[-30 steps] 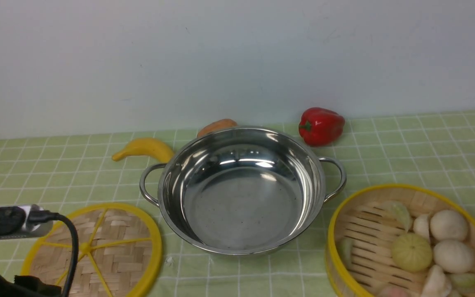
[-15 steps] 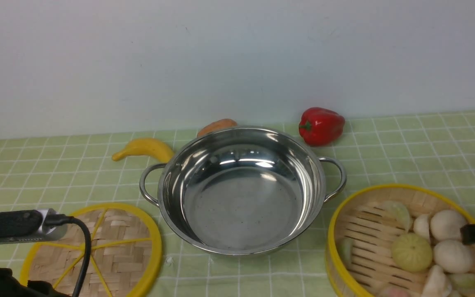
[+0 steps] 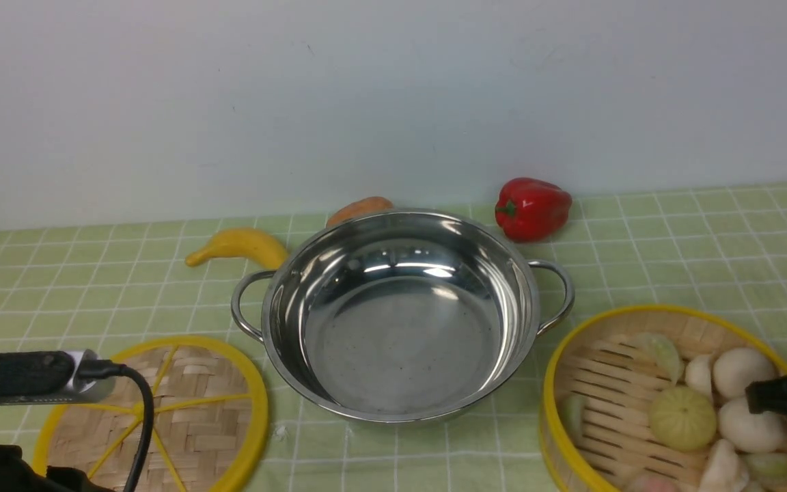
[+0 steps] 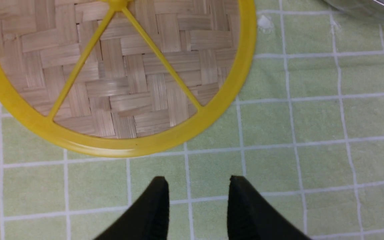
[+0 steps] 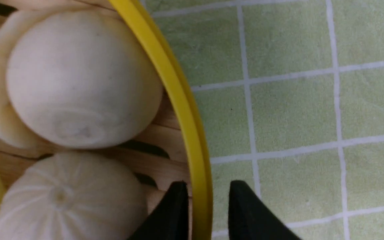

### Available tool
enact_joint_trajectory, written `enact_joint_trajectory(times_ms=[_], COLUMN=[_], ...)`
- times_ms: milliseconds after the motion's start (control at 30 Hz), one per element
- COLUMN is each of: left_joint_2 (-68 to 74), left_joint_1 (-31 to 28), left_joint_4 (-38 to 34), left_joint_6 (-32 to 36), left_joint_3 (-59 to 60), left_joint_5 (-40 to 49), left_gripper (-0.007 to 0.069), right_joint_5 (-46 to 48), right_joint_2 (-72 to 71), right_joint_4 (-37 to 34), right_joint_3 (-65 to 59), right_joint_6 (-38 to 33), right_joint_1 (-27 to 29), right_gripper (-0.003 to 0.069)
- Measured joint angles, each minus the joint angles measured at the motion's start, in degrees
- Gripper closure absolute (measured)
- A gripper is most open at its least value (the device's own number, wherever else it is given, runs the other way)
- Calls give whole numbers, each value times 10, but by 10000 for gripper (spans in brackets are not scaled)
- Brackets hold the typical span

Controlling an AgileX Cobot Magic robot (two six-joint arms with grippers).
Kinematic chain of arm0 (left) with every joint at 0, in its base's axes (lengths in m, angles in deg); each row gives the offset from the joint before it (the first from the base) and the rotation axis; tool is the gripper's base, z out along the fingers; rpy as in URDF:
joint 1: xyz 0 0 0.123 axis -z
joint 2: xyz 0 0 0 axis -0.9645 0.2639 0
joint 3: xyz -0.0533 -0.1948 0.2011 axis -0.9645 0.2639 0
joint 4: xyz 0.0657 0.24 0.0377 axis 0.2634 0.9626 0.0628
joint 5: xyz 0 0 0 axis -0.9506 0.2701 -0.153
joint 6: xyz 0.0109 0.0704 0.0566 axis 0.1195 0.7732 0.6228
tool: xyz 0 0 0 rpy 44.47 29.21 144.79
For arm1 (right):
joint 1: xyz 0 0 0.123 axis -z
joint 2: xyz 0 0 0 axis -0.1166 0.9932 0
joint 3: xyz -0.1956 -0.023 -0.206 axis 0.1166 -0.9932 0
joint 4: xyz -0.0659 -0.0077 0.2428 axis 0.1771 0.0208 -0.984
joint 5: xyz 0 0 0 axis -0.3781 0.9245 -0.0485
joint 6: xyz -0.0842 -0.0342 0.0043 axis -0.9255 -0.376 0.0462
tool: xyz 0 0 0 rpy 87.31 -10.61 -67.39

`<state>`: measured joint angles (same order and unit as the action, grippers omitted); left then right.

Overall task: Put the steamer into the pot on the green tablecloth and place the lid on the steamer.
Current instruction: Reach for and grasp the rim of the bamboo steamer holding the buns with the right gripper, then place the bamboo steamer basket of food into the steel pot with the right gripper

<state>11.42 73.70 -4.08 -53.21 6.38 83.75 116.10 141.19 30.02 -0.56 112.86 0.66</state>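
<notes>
Steamer (image 3: 552, 372): is sitting on the green tablecloth (image 3: 673, 253) at the near right, close beside the pot's right handle, with white and green buns (image 3: 742, 372) lying on its slats.
Pot (image 3: 400, 342): is standing mid-cloth, between the lid and the steamer.
Lid (image 3: 188, 410): is lying flat on the cloth at the near left.
Right gripper (image 5: 207, 183): is straddling the steamer's yellow rim, one finger inside against the rim, the other outside with a strip of cloth showing between them; not clamped.
Left gripper (image 4: 195, 181): is hovering over bare cloth just beside the lid's rim, fingers apart, holding nothing.
Behind the pot: a banana (image 3: 240, 244), an orange vegetable (image 3: 359, 208) and a red pepper (image 3: 532, 208) are lying near the wall.
</notes>
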Motion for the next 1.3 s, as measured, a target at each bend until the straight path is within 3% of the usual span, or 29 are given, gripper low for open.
enact_joint_trajectory(times_ms=[67, 100, 500, 833, 1067, 1233, 1300], left_joint_2=[0, 0, 0, 0, 0, 0, 0], left_joint_1=[0, 0, 0, 0, 0, 0, 0], left_joint_4=[0, 0, 0, 0, 0, 0, 0], left_joint_6=[2, 2, 5, 6, 6, 6, 6], left_joint_3=[-1, -1, -1, -1, -1, -1, -1], left_joint_5=[0, 0, 0, 0, 1, 1, 1], left_gripper=[382, 382, 382, 382, 382, 382, 382], right_joint_5=[-3, -3, 32, 187, 260, 262, 263], right_joint_2=[1, 1, -9, -93, -119, -93, -44], right_joint_4=[4, 9, 16, -9, -76, -163, -239], right_joint_3=[0, 0, 2, 52, 198, 286, 352], right_joint_6=[2, 5, -3, -84, -161, -219, -254], right_joint_1=[0, 0, 0, 0, 0, 0, 0], right_gripper=[592, 601, 597, 589, 579, 579, 579])
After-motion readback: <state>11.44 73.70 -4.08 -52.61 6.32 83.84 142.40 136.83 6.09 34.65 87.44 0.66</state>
